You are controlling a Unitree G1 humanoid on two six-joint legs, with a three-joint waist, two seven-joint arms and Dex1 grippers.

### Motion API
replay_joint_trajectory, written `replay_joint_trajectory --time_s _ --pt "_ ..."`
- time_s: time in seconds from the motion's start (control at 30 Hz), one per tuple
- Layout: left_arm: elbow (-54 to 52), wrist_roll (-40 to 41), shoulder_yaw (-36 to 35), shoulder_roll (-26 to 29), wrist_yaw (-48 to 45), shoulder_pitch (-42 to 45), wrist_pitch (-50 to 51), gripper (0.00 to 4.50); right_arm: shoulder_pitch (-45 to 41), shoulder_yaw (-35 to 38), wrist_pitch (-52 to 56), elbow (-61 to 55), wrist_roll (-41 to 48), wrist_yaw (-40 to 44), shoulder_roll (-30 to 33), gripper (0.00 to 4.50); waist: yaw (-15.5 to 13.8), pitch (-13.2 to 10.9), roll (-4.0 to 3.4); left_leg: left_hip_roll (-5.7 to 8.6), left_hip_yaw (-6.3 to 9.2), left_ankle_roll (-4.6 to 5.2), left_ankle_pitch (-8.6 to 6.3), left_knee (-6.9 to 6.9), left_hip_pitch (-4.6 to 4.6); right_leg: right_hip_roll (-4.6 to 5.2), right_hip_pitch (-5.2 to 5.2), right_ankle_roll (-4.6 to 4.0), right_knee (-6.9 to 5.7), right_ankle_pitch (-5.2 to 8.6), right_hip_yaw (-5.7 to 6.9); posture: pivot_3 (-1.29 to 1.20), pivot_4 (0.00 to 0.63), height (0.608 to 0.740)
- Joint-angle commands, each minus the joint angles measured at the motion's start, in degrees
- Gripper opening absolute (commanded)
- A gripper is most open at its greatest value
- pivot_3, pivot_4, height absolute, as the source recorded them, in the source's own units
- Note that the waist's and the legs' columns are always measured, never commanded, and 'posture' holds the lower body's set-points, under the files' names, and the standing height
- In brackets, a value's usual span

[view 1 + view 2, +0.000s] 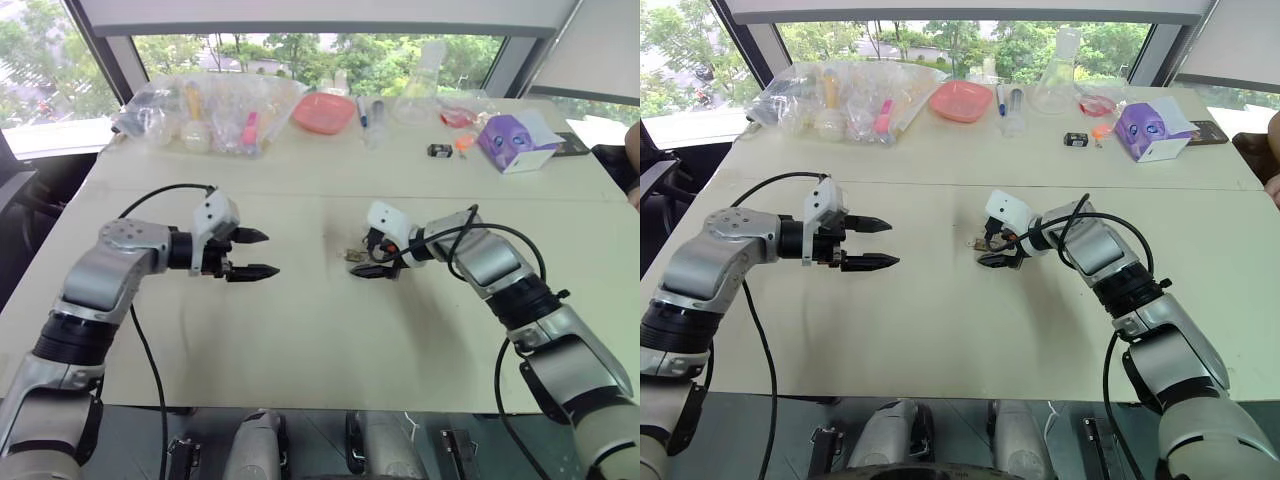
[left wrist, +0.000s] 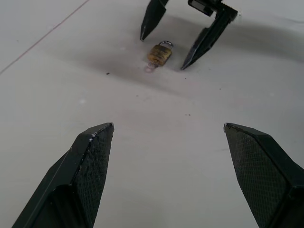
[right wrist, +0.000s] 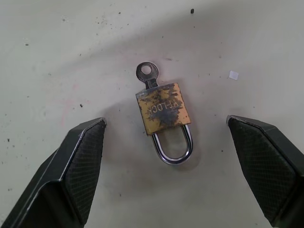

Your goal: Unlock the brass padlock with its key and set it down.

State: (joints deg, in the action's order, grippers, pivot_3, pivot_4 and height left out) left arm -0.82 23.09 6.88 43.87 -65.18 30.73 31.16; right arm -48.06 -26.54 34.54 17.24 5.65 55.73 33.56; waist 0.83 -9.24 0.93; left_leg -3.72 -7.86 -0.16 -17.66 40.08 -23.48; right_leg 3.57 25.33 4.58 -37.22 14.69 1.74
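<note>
The small worn brass padlock [image 3: 165,112], mid-frame, lies flat between the wide-open right tool [image 3: 166,156]; it should be pinched squarely by its sides.

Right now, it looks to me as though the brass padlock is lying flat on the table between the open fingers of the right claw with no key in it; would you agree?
Not quite: the key is in the lock, its round head sticking out of the body's end opposite the shackle, as the right wrist view shows. The rest holds: the brass padlock lies flat on the table between the open fingers of the right claw.
</note>
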Motion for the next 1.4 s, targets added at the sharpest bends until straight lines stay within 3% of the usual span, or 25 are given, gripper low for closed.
replay_joint_trajectory --time_s 0.03,0.13,0.23,0.27,0.4,0.5,0.63,0.87,0.97,1.03,1.37,1.4 --pt "-2.24 0.65 -2.45 -0.2 1.22 -0.3 0.27 3.86 -0.85 -0.34 -2.12 1.97 -2.29 1.15 -1.59 3.67 0.05 0.0 0.0 0.0 0.0 -0.01 0.01 0.0 0.0 0.0 0.0 0.0 -0.01 0.0 0.0 0.0 0.15 0.733" --pt "-1.97 0.53 -2.55 -0.59 1.65 -0.48 0.13 3.86 -1.0 0.02 -3.63 3.39 -3.44 1.48 -2.74 2.4 0.15 0.01 -0.01 -0.01 0.0 -0.03 0.02 0.0 0.06 -0.01 -0.03 0.0 -0.06 0.0 -0.01 0.0 0.15 0.733" --pt "-0.87 0.12 -2.34 -1.04 1.72 -0.3 -0.31 3.86 -1.08 0.68 -5.42 4.28 -4.37 1.54 -3.47 0.74 0.14 0.02 -0.01 -0.01 -0.01 -0.07 0.04 0.01 0.1 0.0 -0.05 0.0 -0.09 0.0 -0.01 0.0 0.15 0.733" --pt "-0.33 0.03 -2.26 -1.3 1.7 -0.16 -0.44 3.86 -1.01 0.91 -6.23 4.42 -4.74 1.45 -3.58 0.66 0.14 0.02 -0.01 -0.01 -0.01 -0.07 0.04 0.01 0.1 0.0 -0.05 0.0 -0.1 0.0 -0.01 0.0 0.15 0.733" --pt "3.47 1.54 -3.6 -4.02 1.76 1.26 -0.33 3.86 0.4 1.82 -11.92 1.18 -7.64 -0.27 -1.94 0.66 0.07 0.02 -0.02 -0.01 -0.01 -0.08 0.05 0.01 0.1 0.0 -0.05 0.0 -0.1 0.0 0.0 0.0 0.15 0.733" --pt "10.05 7.71 -7.89 -9.79 1.98 5.93 3.38 3.86 3.49 5.67 -19.98 -10.93 -9.09 -3.33 1.19 0.66 -0.65 0.0 -0.02 0.01 0.01 -0.09 0.05 0.05 0.02 0.02 -0.01 0.0 -0.1 0.0 0.02 0.0 0.15 0.733" --pt "17.16 11.27 -11.44 -15.78 3.34 12.04 5.66 3.86 5.68 9.33 -16.71 -20.41 -8.68 -6.21 1.05 0.66 -0.35 0.0 0.0 0.03 0.02 -0.09 0.05 0.07 -0.06 0.04 0.0 0.02 -0.03 -0.01 0.03 0.0 0.15 0.733" --pt "25.47 9.07 -8.75 -20.88 0.11 17.7 3.81 3.86 6.59 10.01 -14.1 -27.21 -11.1 -9.14 0.33 0.66 0.13 0.0 -0.01 0.02 0.02 -0.13 0.08 0.03 0.02 -0.02 -0.03 0.02 -0.04 -0.01 0.05 0.0 0.15 0.733" --pt "28.75 9.8 -9.34 -22.88 -0.87 20.2 3.93 2.95 6.75 10.29 -12.71 -28.75 -11.62 -10.0 0.05 0.66 -0.05 0.0 -0.01 0.02 0.04 -0.19 0.11 0.03 0.01 -0.03 -0.02 0.01 -0.07 -0.01 0.06 0.0 0.15 0.733" --pt "30.09 8.25 -8.22 -23.29 -1.65 20.69 2.71 1.96 6.88 10.46 -11.87 -29.62 -11.81 -10.34 -0.03 0.66 -0.06 0.0 -0.01 0.03 0.04 -0.19 0.11 0.03 0.01 -0.02 -0.03 0.02 -0.05 -0.01 0.05 0.0 0.15 0.733" --pt "33.91 6.06 -8.02 -24.72 -3.43 22.13 0.19 1.96 7.4 10.48 -9.64 -32.39 -12.29 -10.85 0.15 0.66 -0.07 0.0 -0.01 0.03 0.05 -0.18 0.11 0.02 0.01 -0.02 -0.03 0.01 -0.05 -0.01 0.05 0.0 0.15 0.733" --pt "34.27 6.89 -9.11 -25.1 -3.21 22.59 0.61 1.55 7.38 10.48 -9.53 -32.45 -12.33 -10.87 0.11 0.66 -0.09 0.0 -0.01 0.03 0.05 -0.18 0.11 0.02 0.01 -0.02 -0.03 0.01 -0.05 -0.01 0.06 0.0 0.15 0.733"
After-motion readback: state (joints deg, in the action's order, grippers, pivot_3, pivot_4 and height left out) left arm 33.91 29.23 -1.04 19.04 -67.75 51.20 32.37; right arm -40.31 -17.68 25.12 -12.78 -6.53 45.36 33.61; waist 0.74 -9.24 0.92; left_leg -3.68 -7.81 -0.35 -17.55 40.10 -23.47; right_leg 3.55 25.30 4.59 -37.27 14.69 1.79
